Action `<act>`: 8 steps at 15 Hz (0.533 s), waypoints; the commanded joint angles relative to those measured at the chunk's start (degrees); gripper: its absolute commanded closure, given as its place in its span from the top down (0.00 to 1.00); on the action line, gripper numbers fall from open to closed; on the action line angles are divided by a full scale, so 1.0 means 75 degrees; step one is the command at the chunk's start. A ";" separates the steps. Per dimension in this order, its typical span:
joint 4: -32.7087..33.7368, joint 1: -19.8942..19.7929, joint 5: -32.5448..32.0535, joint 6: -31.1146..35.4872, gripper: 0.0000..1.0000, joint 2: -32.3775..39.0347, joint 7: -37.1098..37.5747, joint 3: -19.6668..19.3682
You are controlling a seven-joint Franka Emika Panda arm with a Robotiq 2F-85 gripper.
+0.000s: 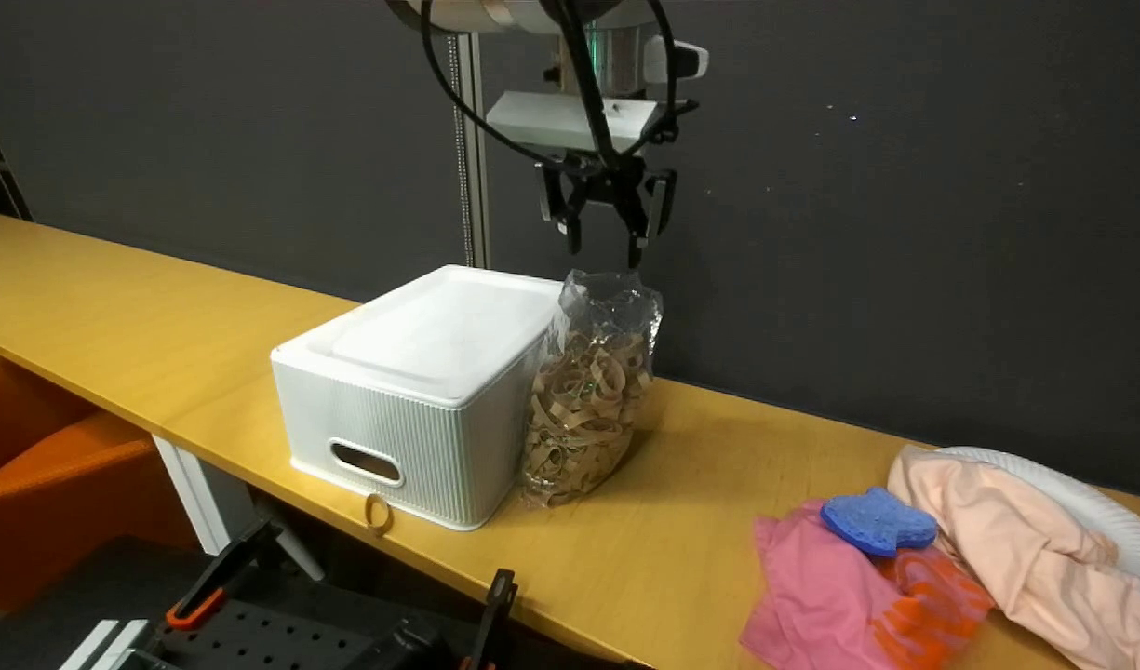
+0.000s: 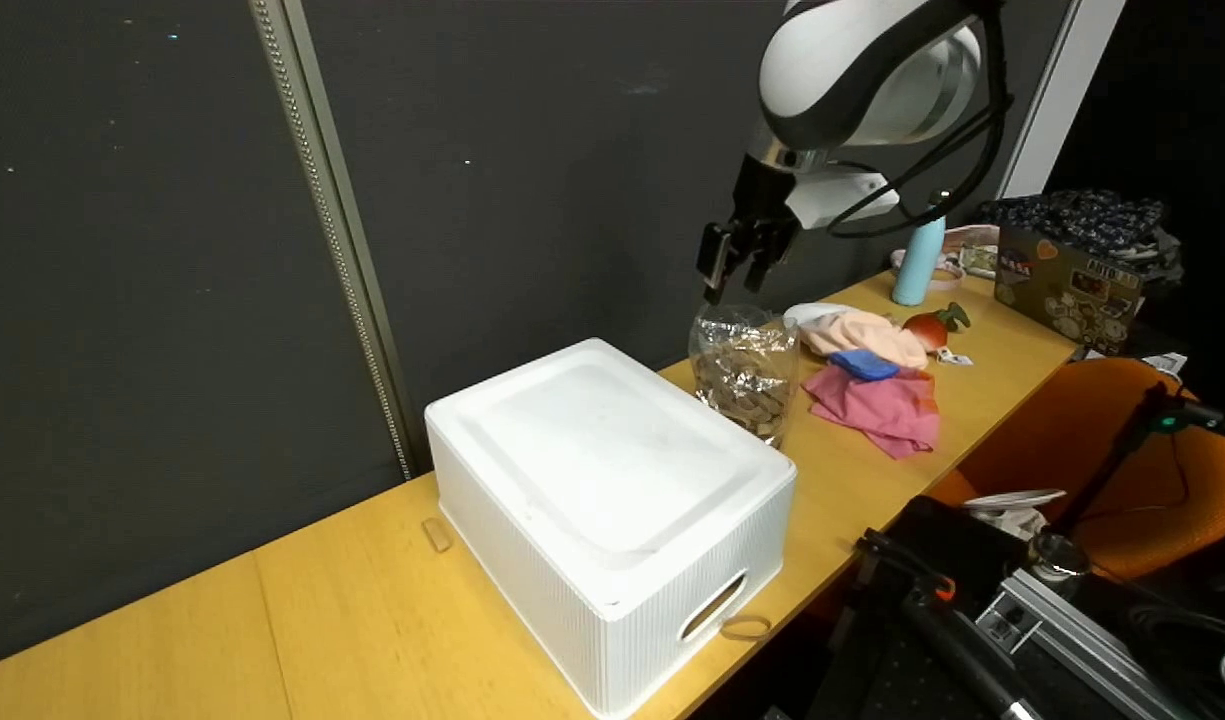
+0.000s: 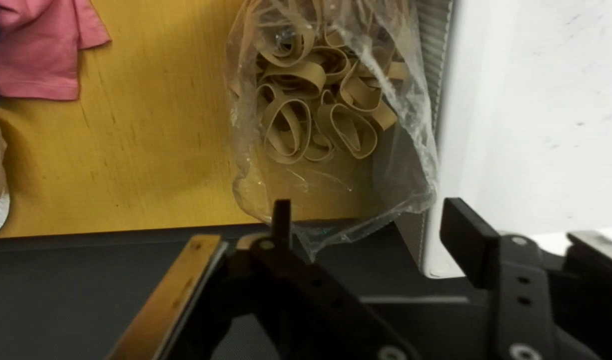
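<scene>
Beside the white box [image 1: 411, 372], a bag [image 1: 590, 395] stands below the widely parted, empty gripper [image 1: 605, 250].

Place: apparently a robotics lab with office-type furnishings.
Partition [image 1: 867, 186]: dark grey panels joined at a metal post [image 2: 347, 240]; office pattern.
Worktop [image 1: 728, 465]: long, wood-toned, set along the partition.
Chair [image 2: 1032, 440]: orange, upholstered, beside the worktop.
Lab equipment: robot arm [image 2: 832, 60] above the worktop; perforated black plate [image 1: 272, 642], clamp [image 1: 225, 569] and aluminium profile [image 2: 1082, 628] alongside.
</scene>
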 commanded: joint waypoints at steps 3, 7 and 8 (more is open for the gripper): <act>-0.0623 0.0180 -0.0178 -0.0840 1.00 -0.1357 0.0075 -0.0126; -0.0595 0.0247 -0.0041 -0.0789 1.00 -0.1370 0.0007 -0.0151; -0.0694 0.0272 -0.0057 -0.0788 1.00 -0.1482 0.0010 -0.0149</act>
